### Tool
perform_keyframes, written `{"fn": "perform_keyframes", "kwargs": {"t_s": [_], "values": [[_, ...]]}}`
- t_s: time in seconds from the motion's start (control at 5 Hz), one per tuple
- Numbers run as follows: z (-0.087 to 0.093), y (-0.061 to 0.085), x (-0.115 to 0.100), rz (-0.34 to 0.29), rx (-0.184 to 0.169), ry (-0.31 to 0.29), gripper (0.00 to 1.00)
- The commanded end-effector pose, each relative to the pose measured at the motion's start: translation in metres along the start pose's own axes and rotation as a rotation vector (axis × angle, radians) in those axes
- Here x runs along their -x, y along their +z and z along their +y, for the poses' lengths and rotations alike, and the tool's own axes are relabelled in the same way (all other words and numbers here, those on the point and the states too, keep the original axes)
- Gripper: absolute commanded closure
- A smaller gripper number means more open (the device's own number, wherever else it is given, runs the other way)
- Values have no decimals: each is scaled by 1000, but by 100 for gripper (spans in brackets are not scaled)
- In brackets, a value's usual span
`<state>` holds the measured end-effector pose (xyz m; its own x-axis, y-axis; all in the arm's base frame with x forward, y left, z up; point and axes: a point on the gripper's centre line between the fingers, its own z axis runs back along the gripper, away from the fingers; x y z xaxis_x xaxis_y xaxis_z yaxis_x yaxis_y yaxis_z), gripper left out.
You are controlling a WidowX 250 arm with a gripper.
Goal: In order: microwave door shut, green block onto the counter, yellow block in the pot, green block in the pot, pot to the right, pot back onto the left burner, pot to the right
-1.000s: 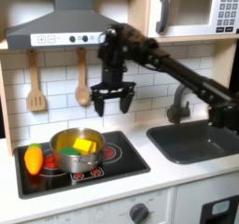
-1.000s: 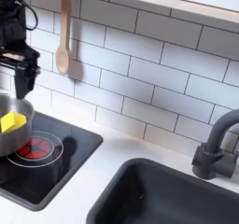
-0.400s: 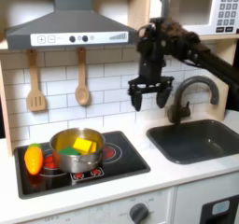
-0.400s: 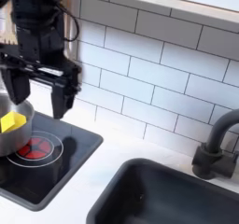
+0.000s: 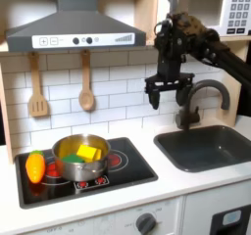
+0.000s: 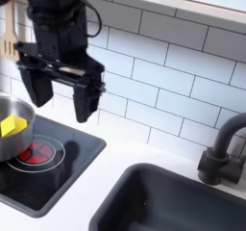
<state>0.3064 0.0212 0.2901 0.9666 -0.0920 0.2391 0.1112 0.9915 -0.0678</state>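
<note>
**Pincer spread in mid-air, pot on the cooktop below it**

Your pincer [image 5: 168,91] hangs in the air with its two fingers [image 6: 39,84] spread wide apart and nothing between them. In the first exterior view it sits in front of the tiled wall, just beside the dark faucet [image 5: 201,97] and above the strip of countertop [image 5: 147,190] between the black cooktop [image 5: 118,165] and the grey sink [image 5: 208,146].

The pot [image 5: 79,157] stands well below the pincer and off to the first exterior view's left, between the cooktop's left and right burners. Inside it you can see the yellow block [image 5: 88,152] and the green block [image 5: 74,161], lying side by side and touching. In the second exterior view the pot's rim [image 6: 13,121] and the yellow block show below the pincer's left-hand finger, apart from it.

The microwave door [image 5: 201,11] is above the pincer, flat against the microwave body, its grey handle just over the arm. An orange-and-green toy vegetable [image 5: 35,166] lies on the cooktop on the far side of the pot from the pincer. Two wooden utensils [image 5: 86,82] hang on the wall under the hood.
</note>
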Motion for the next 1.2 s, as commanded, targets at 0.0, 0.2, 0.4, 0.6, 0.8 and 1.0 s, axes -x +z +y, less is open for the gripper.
{"fn": "perform_keyframes", "kwargs": {"t_s": [0.0,0.2,0.4,0.6,0.8,1.0], "values": [[-17,29,-21,-109,39,-67,0],[-19,47,-30,-171,43,-79,0],[-21,55,-40,-193,48,-92,0],[-24,66,-52,-239,56,-100,0],[-23,73,-61,-276,61,-110,0],[-24,79,-62,-308,64,-122,0]]}}
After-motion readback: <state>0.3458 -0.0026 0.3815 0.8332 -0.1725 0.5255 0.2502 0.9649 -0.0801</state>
